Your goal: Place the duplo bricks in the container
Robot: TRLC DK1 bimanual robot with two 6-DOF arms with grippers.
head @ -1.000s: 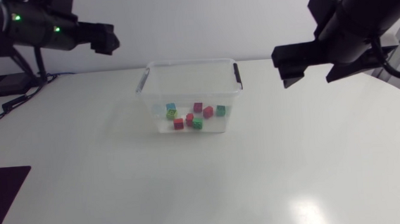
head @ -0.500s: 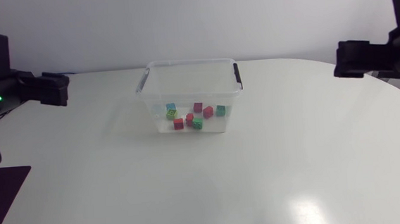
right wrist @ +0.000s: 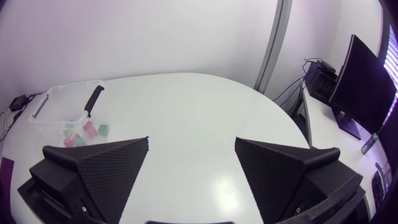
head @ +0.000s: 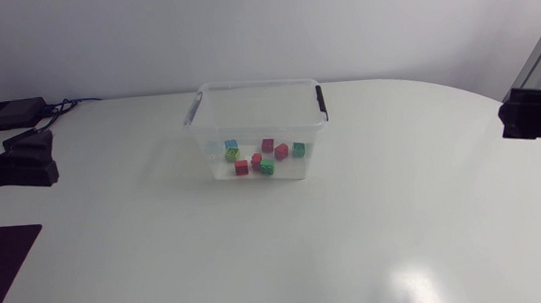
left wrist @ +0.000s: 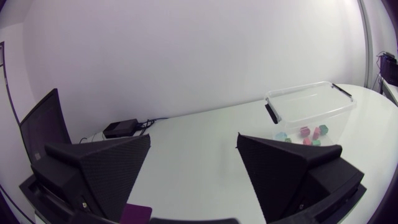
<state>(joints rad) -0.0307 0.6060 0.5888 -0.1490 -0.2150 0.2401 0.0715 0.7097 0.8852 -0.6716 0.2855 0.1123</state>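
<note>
The left claw (left wrist: 194, 138) and the right claw (right wrist: 192, 139) both stand wide open and hold nothing. The container (head: 251, 84) sits on the table (head: 259, 257), far ahead of each claw. The duplo bricks (head: 261, 158) lie inside it, so probably nothing remains to grasp.

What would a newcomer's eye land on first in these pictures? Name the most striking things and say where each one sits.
The clear container stands near the middle of the white table, toward its far side, with a handful of colourful duplo bricks scattered on its floor. The left gripper and right gripper hang open and empty at opposite side edges, far from it.
</note>
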